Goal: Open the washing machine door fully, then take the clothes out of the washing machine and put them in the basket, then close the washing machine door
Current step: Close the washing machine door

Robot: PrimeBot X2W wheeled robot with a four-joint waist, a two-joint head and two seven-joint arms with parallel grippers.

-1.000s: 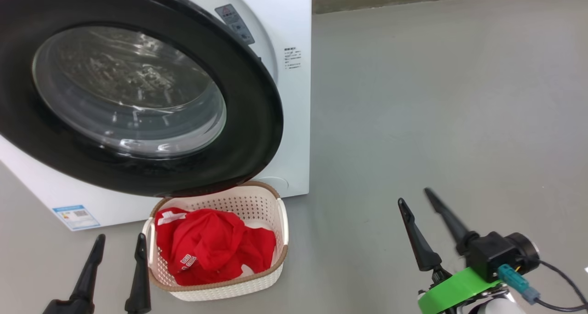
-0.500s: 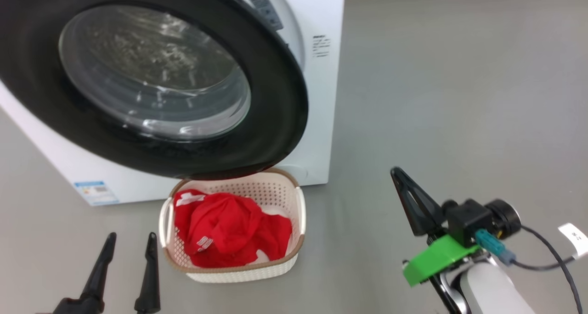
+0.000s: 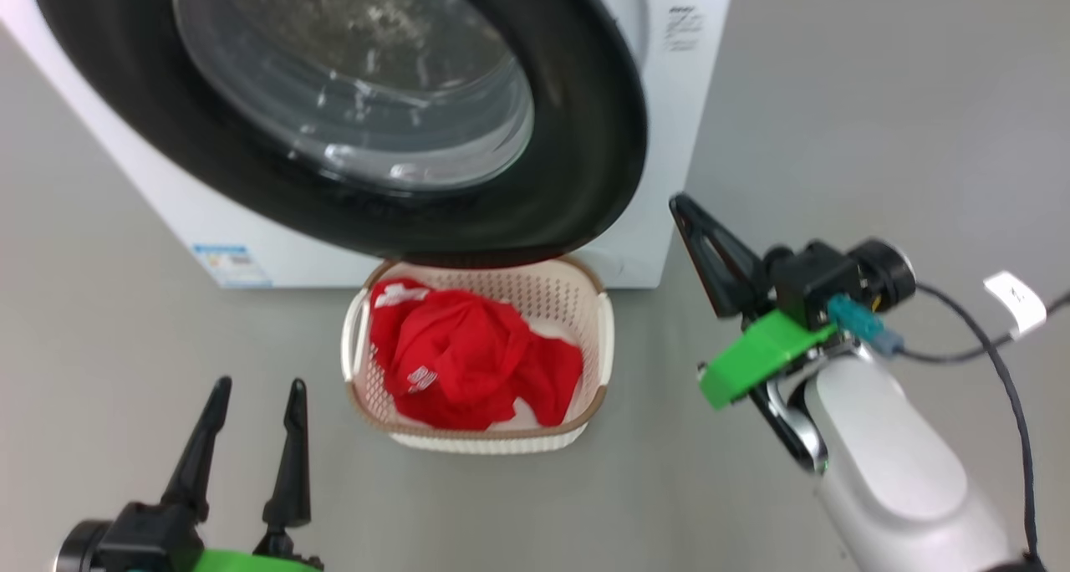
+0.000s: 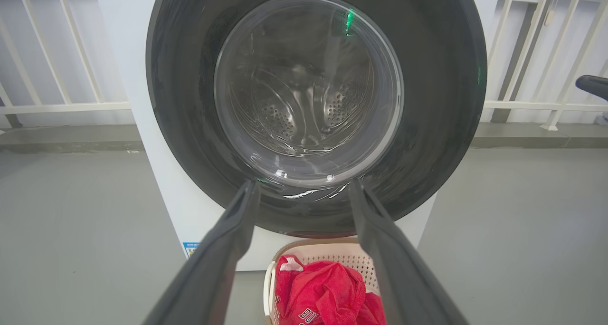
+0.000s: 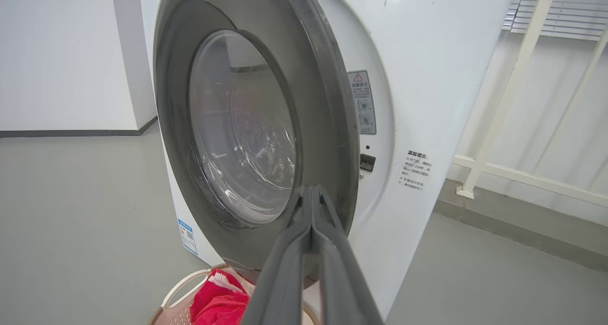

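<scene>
**Washing machine** [image 3: 673, 137]: white front-loader standing on a grey floor [image 3: 836, 95]. A blue energy label [image 3: 230, 264] sits low on its front and a warning sticker [image 5: 363, 101] beside the door opening.

**Washing machine door** [image 3: 589, 137]: glossy black rim around clear bulging glass. It hangs ajar on the machine's front, with its free edge lifted off the panel.

**Basket** [image 3: 603, 338]: cream, perforated, brown-rimmed. It sits on the floor just in front of the machine, partly under the door's lower edge.

**Clothes** [image 3: 468, 363]: red garments with white lettering and some white fabric, heaped inside the basket before the machine.

**Left gripper** [image 3: 259, 384]: out in front of the machine, farther from it than the basket. Jaws wide, holding nothing.

**Right gripper** [image 3: 679, 202]: raised before the machine's right front corner, aimed at the door's free edge. Jaws pressed together with nothing between them. Cannot tell whether it touches the door.
</scene>
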